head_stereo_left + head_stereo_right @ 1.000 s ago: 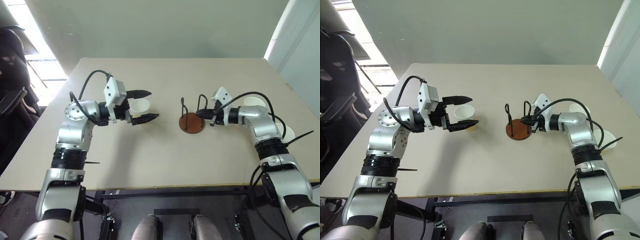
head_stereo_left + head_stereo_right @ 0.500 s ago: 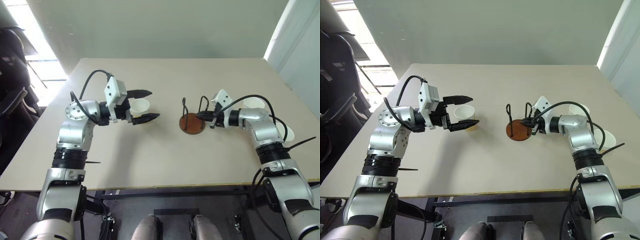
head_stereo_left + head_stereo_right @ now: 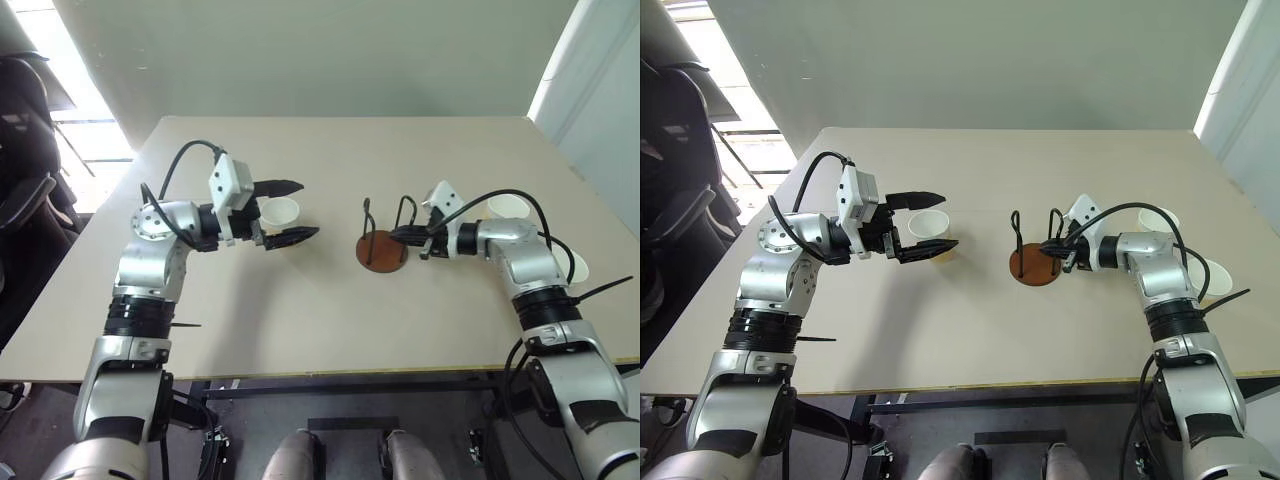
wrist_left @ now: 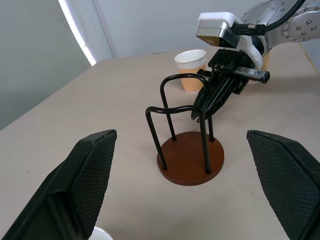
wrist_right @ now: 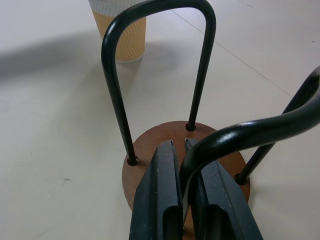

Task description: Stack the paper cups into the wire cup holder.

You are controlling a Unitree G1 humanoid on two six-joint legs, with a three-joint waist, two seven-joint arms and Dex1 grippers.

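The wire cup holder (image 3: 382,248), a reddish-brown disc with black wire loops, stands mid-table. My right gripper (image 3: 398,235) is shut on one of its wire loops (image 5: 197,150), the thin wire pinched between the two fingers. To the left, my left gripper (image 3: 290,211) is open and level, its fingers (image 4: 92,172) set wide apart. One paper cup (image 3: 280,212) stands upright on the table between them; I cannot tell whether it touches them. Two more paper cups stand on the right: one (image 3: 508,205) behind my right forearm, the other (image 3: 578,268) near the table's right edge.
The beige table (image 3: 300,320) is bare along the near edge. A dark office chair (image 3: 20,110) stands off the table's left side. A wall runs behind the far edge.
My right arm has shifted slightly, and the holder has crept a little to the left with it. The left arm and its cup have stayed put.
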